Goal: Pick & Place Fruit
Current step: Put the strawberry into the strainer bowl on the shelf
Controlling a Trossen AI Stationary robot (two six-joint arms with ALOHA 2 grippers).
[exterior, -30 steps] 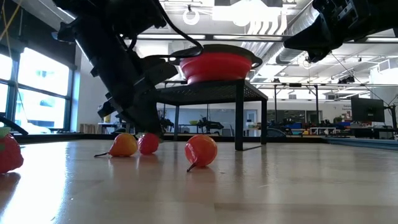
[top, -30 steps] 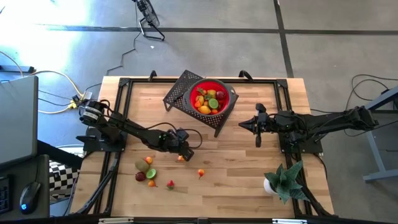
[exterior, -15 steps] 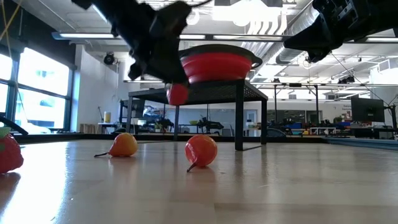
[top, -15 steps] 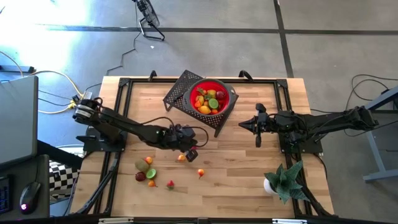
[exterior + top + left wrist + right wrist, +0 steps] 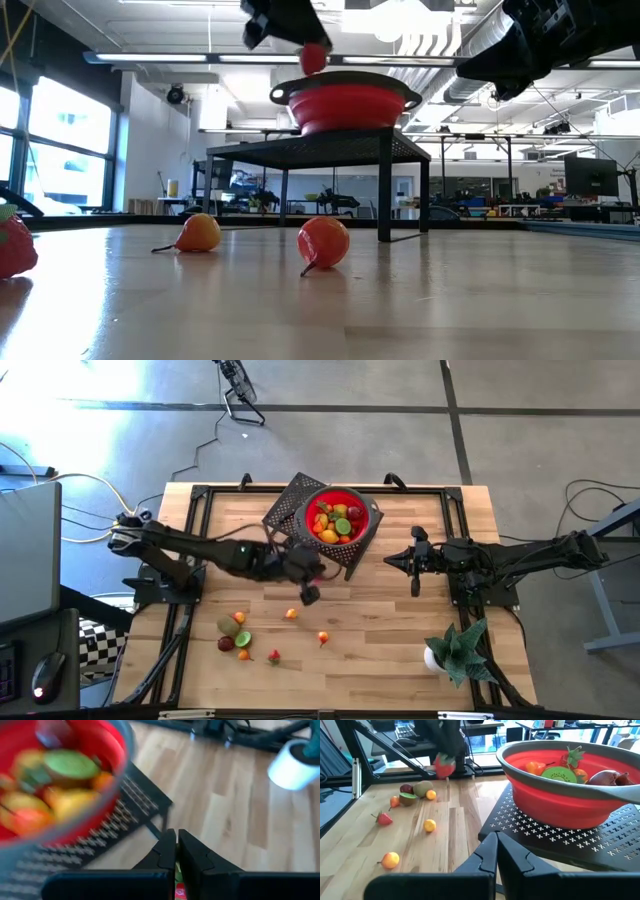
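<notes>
Having risen from the table (image 5: 400, 650) since a second ago, the left gripper (image 5: 310, 595) is now hanging level with the bowl's rim, its jaws clamping a small red fruit (image 5: 313, 58). Toward the table's near-left corner, a strawberry (image 5: 274, 656), an orange-red fruit (image 5: 323, 241), an orange fruit (image 5: 200, 233) and a cluster of other loose fruit (image 5: 233, 632) are lying scattered. Farther back, the red bowl (image 5: 365, 535) is sitting on a black perforated stand (image 5: 290, 505), holding mixed fruit. By the right edge, the right gripper (image 5: 414, 588) is waiting, jaws closed on nothing.
</notes>
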